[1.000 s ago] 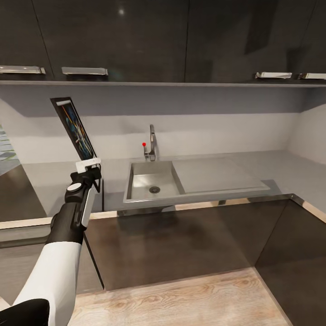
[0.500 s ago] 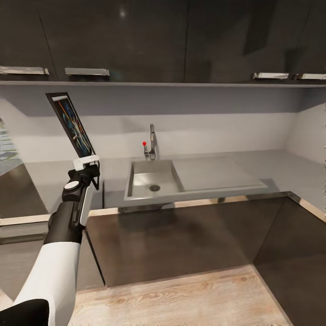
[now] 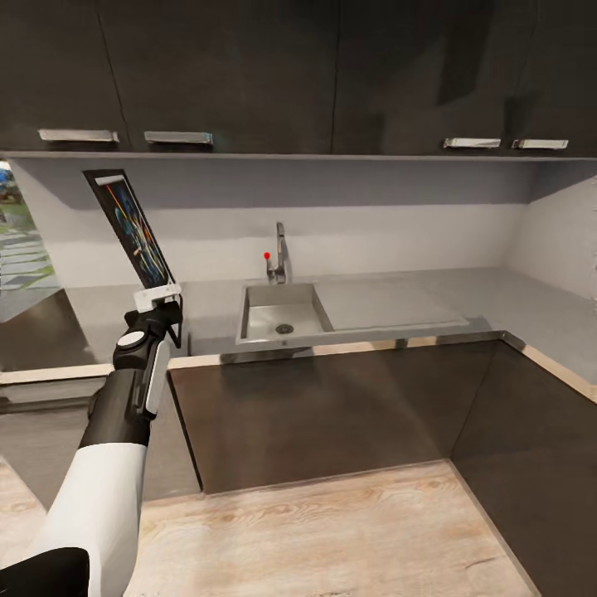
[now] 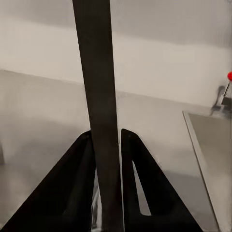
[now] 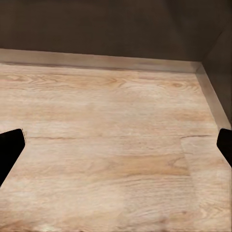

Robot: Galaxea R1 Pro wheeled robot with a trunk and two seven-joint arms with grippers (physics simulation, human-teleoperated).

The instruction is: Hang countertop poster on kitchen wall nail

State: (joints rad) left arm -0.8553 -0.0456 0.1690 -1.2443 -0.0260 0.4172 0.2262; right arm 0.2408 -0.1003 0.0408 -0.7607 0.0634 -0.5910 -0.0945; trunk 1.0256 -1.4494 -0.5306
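Observation:
My left gripper (image 3: 157, 300) is shut on the bottom edge of the black-framed poster (image 3: 131, 226), which stands up tilted to the left, its blue-black artwork facing right. In the left wrist view the poster's dark edge (image 4: 99, 87) runs up between the two black fingers (image 4: 72, 183). The grey kitchen countertop (image 3: 398, 298) with its steel sink (image 3: 282, 315) and tap (image 3: 282, 253) lies ahead, the poster held above its left part. My right gripper (image 5: 116, 145) is open, its fingertips at the edges of its wrist view over wooden floor.
Dark upper cabinets (image 3: 249, 75) with metal handles hang over the grey backsplash (image 3: 373, 224). Dark brown base cabinets (image 3: 332, 414) form an L, turning toward me at the right. Light wooden floor (image 3: 315, 539) lies in front of them. An opening shows at the far left (image 3: 16, 240).
The whole view has shifted: the counter and sink sit farther away and more floor shows, so the camera has moved back. The poster stays in my left gripper at the same tilt.

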